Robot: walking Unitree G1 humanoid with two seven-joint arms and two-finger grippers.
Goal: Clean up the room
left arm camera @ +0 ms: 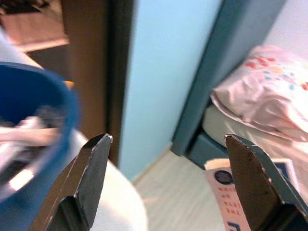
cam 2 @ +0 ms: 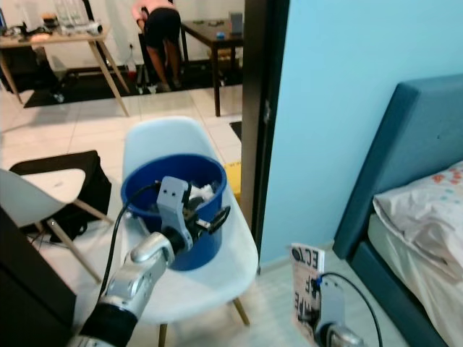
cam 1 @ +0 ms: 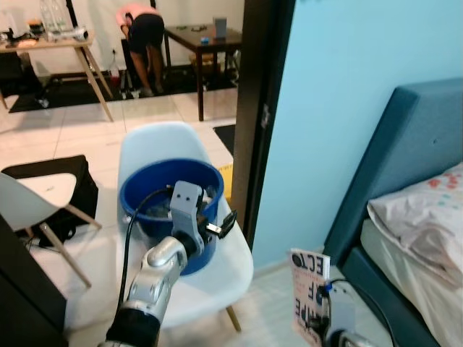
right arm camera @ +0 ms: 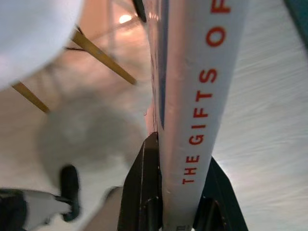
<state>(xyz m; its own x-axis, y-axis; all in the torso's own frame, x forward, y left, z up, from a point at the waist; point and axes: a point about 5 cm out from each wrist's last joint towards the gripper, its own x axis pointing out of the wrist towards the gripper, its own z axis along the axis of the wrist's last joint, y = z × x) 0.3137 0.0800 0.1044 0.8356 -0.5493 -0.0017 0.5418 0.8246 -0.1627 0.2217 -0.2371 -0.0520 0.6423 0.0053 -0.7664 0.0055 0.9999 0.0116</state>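
A white book point(cam 1: 307, 289) with red lettering stands upright low at the right, beside the bed. My right gripper point(right arm camera: 183, 153) is shut on its spine, one black finger on each side. A blue bucket point(cam 1: 165, 168) holding pale scraps sits on a white chair point(cam 1: 217, 278). My left gripper point(cam 1: 221, 224) hovers open at the bucket's right rim with nothing between its fingers. In the left wrist view the bucket point(left arm camera: 57, 96) is blurred beside the left finger, and the book point(left arm camera: 231, 202) lies beyond.
A bed with a teal headboard point(cam 1: 405, 159) and a pillow point(cam 1: 427, 210) fills the right. A dark door frame point(cam 1: 257, 108) stands behind the chair. A second white chair point(cam 1: 36, 191) and a black bag point(cam 1: 79, 184) sit left. A person point(cam 1: 141, 36) bends over between tables far back.
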